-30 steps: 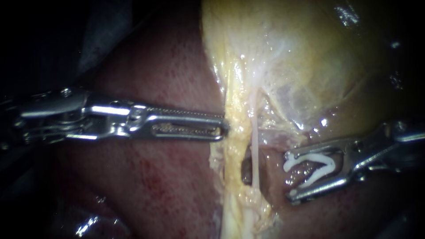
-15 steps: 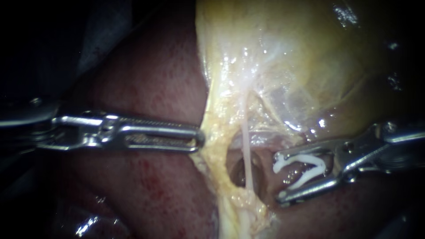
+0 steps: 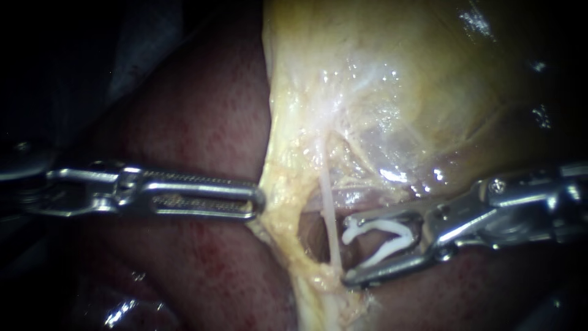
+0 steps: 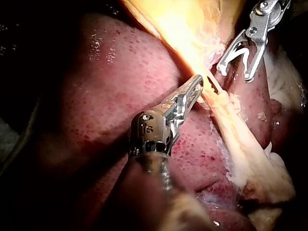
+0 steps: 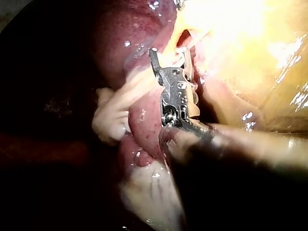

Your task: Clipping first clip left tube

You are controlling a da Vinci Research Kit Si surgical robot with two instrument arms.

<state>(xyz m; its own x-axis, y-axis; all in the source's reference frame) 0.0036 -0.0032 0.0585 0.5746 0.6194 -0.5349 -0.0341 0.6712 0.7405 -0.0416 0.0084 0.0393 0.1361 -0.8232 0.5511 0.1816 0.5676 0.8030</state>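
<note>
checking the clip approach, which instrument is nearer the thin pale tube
Right. The right instrument, its jaws carrying a white clip, has its tips just beside the thin tube. The left instrument grips the yellowish tissue farther off on the tube's other side.

Bright centre, black edges — glare perhaps whitens the gallbladder (image 3: 392, 92).

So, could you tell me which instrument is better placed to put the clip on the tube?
The right instrument: its jaws hold the open clip beside the tube; the left instrument grips yellow tissue.
</note>
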